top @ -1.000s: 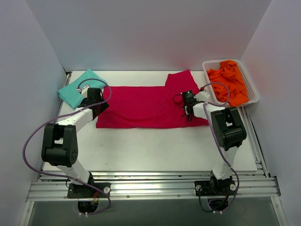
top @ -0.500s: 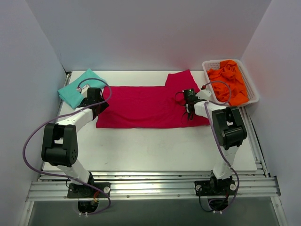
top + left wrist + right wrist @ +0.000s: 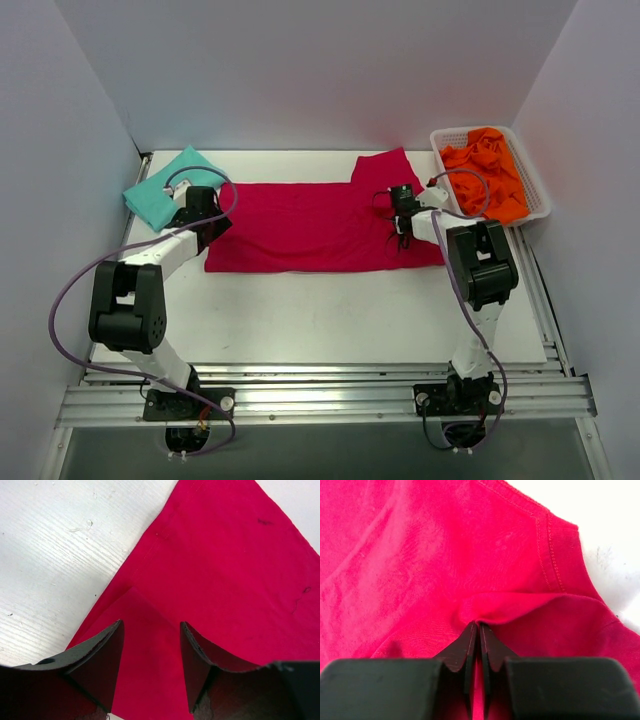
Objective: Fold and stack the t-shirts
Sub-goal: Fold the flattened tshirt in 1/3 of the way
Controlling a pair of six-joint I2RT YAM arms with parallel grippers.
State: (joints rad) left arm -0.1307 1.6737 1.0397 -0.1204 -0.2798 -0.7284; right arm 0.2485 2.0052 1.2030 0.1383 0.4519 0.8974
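Note:
A crimson red t-shirt (image 3: pixel 300 225) lies spread flat across the middle of the table. One sleeve (image 3: pixel 385 165) points toward the back. My right gripper (image 3: pixel 479 625) is shut on a raised pinch of this red cloth (image 3: pixel 520 602) close to a stitched hem, at the shirt's right end (image 3: pixel 398 235). Over the shirt's left edge, my left gripper (image 3: pixel 150 625) stands open, its two fingers straddling a folded-over corner of the red cloth (image 3: pixel 145 610). In the top view it sits at the shirt's left end (image 3: pixel 213 228). A folded teal t-shirt (image 3: pixel 160 190) rests at the back left.
A white basket (image 3: pixel 541 205) at the back right holds crumpled orange t-shirts (image 3: pixel 485 170). White walls close in the table on three sides. Bare white tabletop (image 3: pixel 320 310) lies between the red shirt and the arm bases.
The right gripper's jaws have closed, gathering a small ridge of red cloth between them, and the wrist has edged slightly toward the back. The left arm has not moved.

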